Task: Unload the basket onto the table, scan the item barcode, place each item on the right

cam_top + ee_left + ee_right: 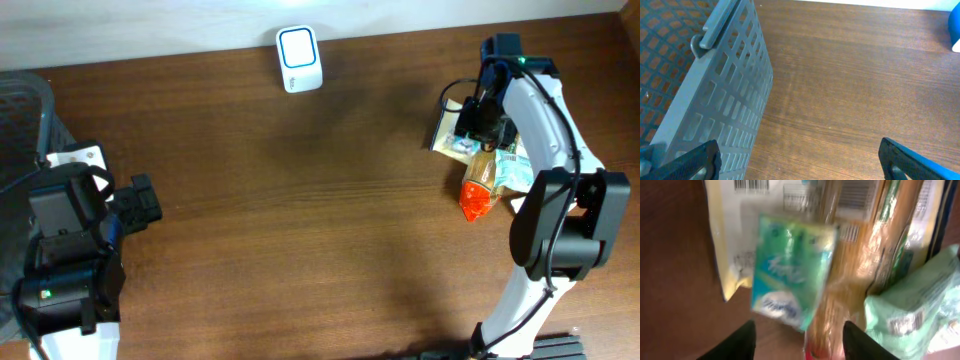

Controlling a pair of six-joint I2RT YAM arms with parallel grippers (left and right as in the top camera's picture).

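At the upper right of the overhead frame, your right gripper is hovering over a small heap of packets. Close up, its fingers are standing apart, pinching nothing. The teal-and-green sachet is showing blurred just beyond them, overlapping a yellow-edged white pouch bearing a barcode. Your left gripper is gaping wide and empty beside a grey mesh basket.

**Lighting and picture quality**

Overhead view: even, moderate light. The wood surface has a soft sheen mid-frame and is darker along the upper edge. The white scanner is bright, nearly washed out.

Right wrist view: heavy blur. The green packet is smeared, with glare on the orange wrapper.

Left wrist view: grain is sharp mid-frame. The grey basket is soft at lower left.
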